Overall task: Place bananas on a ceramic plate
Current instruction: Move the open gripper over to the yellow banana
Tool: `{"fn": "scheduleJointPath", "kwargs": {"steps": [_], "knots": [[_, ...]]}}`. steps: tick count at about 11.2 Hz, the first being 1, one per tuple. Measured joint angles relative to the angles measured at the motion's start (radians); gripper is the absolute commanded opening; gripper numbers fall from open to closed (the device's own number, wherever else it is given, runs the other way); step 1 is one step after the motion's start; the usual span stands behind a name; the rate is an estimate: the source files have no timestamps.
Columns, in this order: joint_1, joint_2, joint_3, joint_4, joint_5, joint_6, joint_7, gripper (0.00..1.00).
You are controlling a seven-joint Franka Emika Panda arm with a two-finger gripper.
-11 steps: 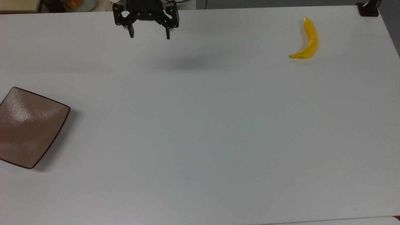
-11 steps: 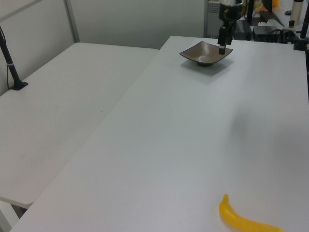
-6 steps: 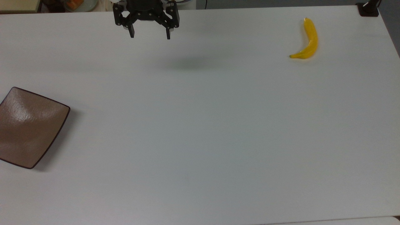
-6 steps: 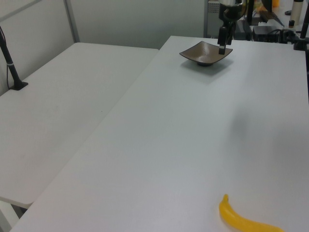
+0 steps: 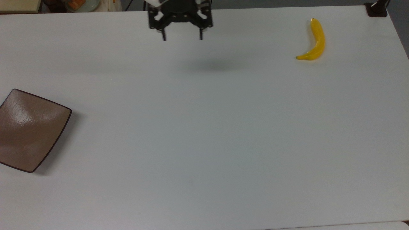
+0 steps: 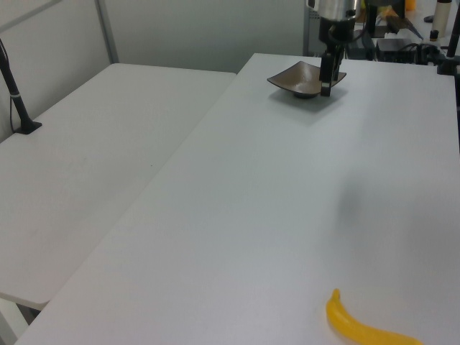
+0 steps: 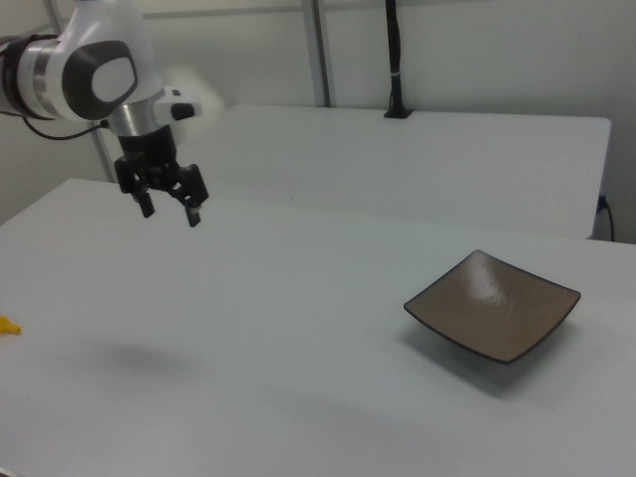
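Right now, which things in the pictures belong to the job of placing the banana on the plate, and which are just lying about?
Belong to the job:
- banana, lying on the white table
- square brown plate, with nothing on it
- gripper, jaws open, above the table

Just lying about:
- black post base at the table corner
- second white table

white table [image 5: 204, 143] | second white table [image 6: 86, 165] alongside | pale wall [image 7: 477, 50]

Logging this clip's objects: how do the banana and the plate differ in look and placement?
The banana is bright yellow, slim and curved; the plate is brown, square and glossy. In the top view the banana lies far right near the table's top edge, the plate at the far left. Both rest bare on the table, apart from the gripper.
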Motion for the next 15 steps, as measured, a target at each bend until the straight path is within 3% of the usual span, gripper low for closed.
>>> {"fn": "scheduleJointPath", "kwargs": {"steps": [2,7,11,15], "knots": [[0.031,0.009,0.045,-0.005,0.036,0.0,0.062,1.0],[0.096,0.054,0.219,-0.008,0.106,0.002,0.23,1.0],[0.165,0.091,0.412,-0.097,0.111,0.186,0.566,1.0],[0.256,0.167,0.429,-0.137,0.111,0.306,0.726,1.0]]}}
